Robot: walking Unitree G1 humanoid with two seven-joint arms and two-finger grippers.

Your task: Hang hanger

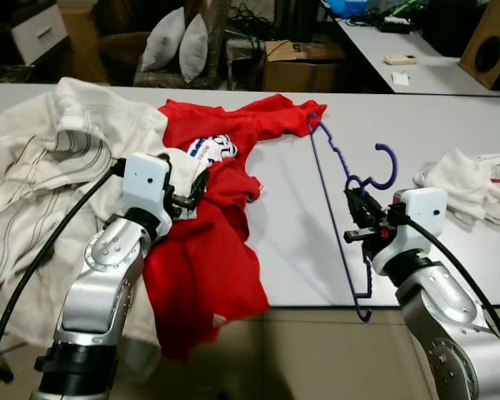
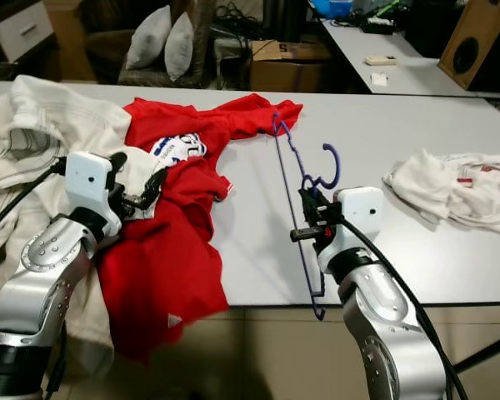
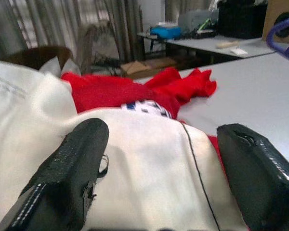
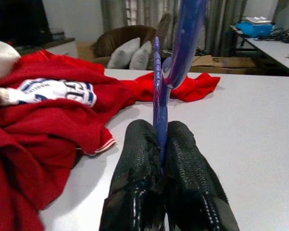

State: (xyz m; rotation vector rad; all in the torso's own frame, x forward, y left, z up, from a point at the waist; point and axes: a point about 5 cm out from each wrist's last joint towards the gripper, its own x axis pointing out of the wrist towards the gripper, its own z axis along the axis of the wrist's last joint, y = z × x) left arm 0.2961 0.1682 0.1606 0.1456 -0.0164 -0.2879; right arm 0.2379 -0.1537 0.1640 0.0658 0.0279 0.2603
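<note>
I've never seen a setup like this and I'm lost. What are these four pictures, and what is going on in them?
A humanoid robot stands at a white table. Two pictures come from cameras in its head; the other two look along each arm's black fingers. The right gripper is shut on a blue hanger. The left gripper is open over a cream garment, beside a red shirt. A white cloth lies at the table's right.
</note>
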